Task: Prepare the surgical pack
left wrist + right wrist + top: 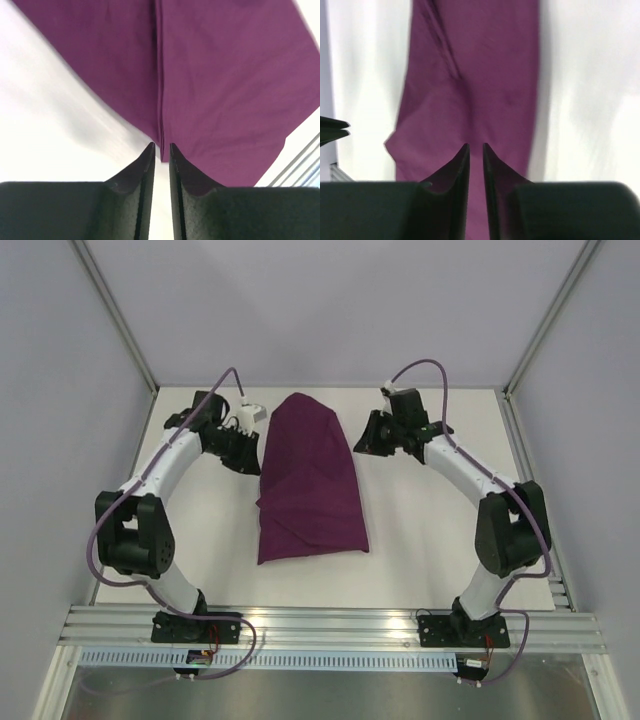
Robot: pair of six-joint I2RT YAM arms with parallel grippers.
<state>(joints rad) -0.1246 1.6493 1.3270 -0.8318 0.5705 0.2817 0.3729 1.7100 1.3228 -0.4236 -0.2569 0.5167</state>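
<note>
The surgical pack (310, 480) is a plum-purple drape folded lengthwise into a long bundle, narrow at the far end and wide at the near end, lying in the middle of the white table (420, 540). My left gripper (250, 458) is raised at the pack's left edge. In the left wrist view its tips (161, 145) are a narrow slit apart, pointing at a fold seam of the pack (220, 75), with a corner of the pack showing between them. My right gripper (362, 437) is at the far right edge. Its jaws (475, 145) stand narrowly open above the pack (475, 75), gripping nothing.
Grey walls and aluminium frame posts (120, 320) close in the table on three sides. A ribbed metal rail (330, 625) runs along the near edge, where both arm bases are bolted. The rail (305, 160) also shows past the pack's near corner.
</note>
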